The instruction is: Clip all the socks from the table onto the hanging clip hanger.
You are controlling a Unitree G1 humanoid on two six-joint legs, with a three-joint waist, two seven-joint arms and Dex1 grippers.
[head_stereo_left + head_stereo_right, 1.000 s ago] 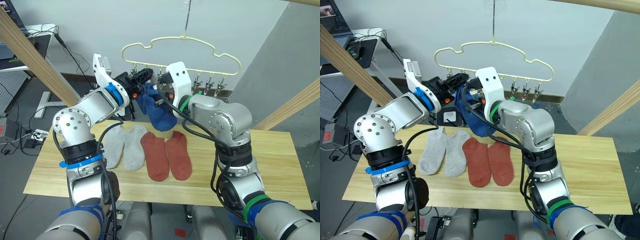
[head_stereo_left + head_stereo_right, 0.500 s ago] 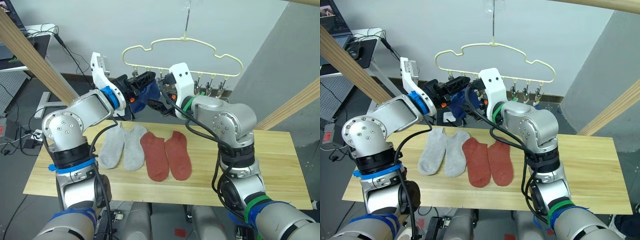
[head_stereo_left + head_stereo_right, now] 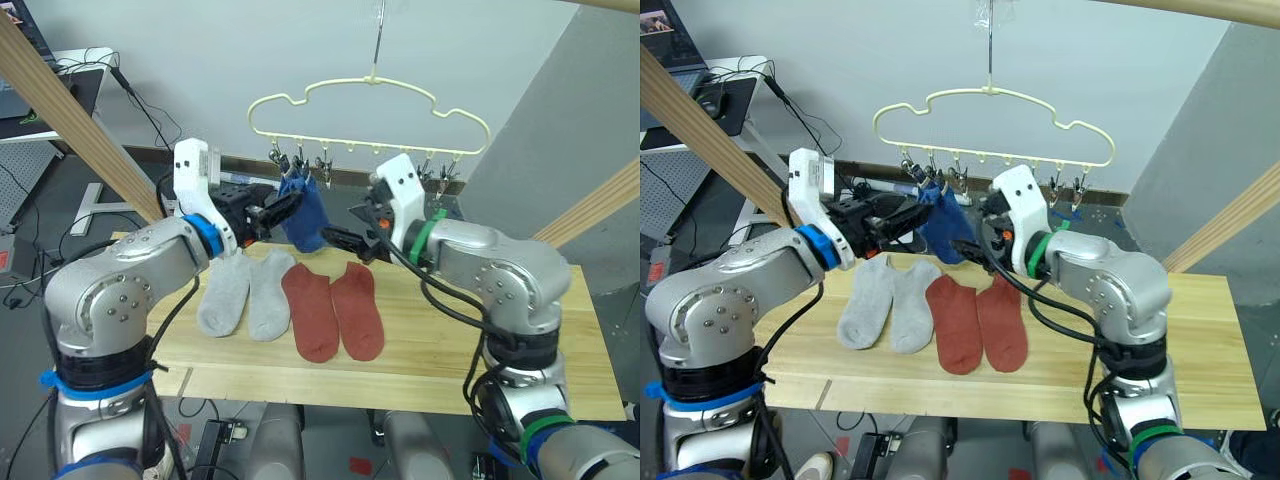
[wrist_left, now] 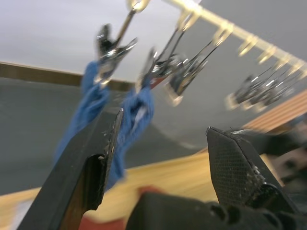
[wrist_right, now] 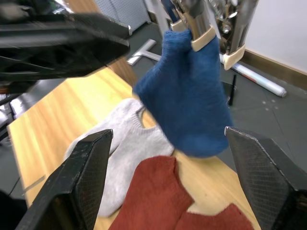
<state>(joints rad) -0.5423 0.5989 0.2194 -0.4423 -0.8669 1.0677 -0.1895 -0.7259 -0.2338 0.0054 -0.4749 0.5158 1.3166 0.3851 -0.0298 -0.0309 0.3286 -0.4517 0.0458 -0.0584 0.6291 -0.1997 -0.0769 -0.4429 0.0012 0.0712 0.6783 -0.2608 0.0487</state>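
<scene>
Pale wood planks form the table (image 3: 560,340), which stands in front of a white wall, with slanting wooden poles (image 3: 70,120) at either side. On the table lie 2 light grey socks (image 3: 245,292) side by side, and just right of them 2 rust red socks (image 3: 335,312), also side by side. Above the far edge hangs the clip hanger (image 3: 370,105), pale yellow and wavy, held by its metal hook, with a row of small metal clips (image 3: 425,170) below its bar. The blue socks (image 3: 302,212) hang from clips near the left end of that row; the left wrist view shows 2 blue pieces, each under its own clip. The left gripper (image 3: 278,208) sits just left of the blue socks, its fingers spread partway and empty in its wrist view. The right gripper (image 3: 352,240) sits just right of and slightly below them, fingers likewise spread apart with nothing between them.
</scene>
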